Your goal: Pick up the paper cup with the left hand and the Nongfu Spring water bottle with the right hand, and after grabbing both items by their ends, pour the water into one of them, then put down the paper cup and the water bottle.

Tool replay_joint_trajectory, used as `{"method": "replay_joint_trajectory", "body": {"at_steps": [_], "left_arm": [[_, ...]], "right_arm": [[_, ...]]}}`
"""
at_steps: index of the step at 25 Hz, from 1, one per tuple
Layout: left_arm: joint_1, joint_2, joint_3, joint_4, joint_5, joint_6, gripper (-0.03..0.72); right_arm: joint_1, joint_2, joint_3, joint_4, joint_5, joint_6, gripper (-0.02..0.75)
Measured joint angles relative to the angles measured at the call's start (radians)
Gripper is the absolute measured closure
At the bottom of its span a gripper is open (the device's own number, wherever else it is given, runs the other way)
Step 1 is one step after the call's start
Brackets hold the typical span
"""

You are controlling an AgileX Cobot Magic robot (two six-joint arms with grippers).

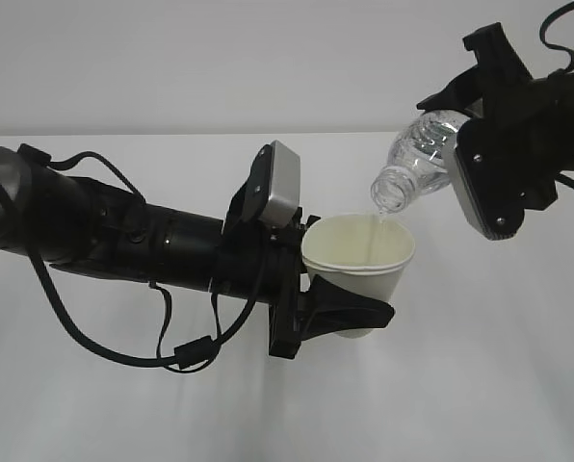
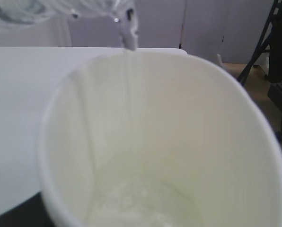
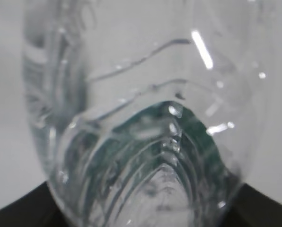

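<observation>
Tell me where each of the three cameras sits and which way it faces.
Exterior view: in front at a downward slant, facing both black arms; left gripper holds the white tapered paper cup, right gripper tilts the clear ribbed plastic bottle.
Left wrist view: just behind the cup, looking into its cream inside; no gripper is clearly visible.
Right wrist view: pressed close to the bottle; dark edges at the bottom corners only.
Shared: exterior and left wrist both show water falling into the cup.

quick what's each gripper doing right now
left gripper: closed on the cup, held upright under the bottle mouth
right gripper: closed on the bottle, tilted so water runs into the cup
</observation>
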Motion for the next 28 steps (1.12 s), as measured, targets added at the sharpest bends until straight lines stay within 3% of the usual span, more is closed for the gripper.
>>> {"method": "replay_joint_trajectory", "body": {"at_steps": [28], "left_arm": [[0.0,0.0,0.0,0.0,0.0,0.0,0.272]], "right_arm": [[0.0,0.0,0.0,-0.014,0.002,0.0,0.29]]}}
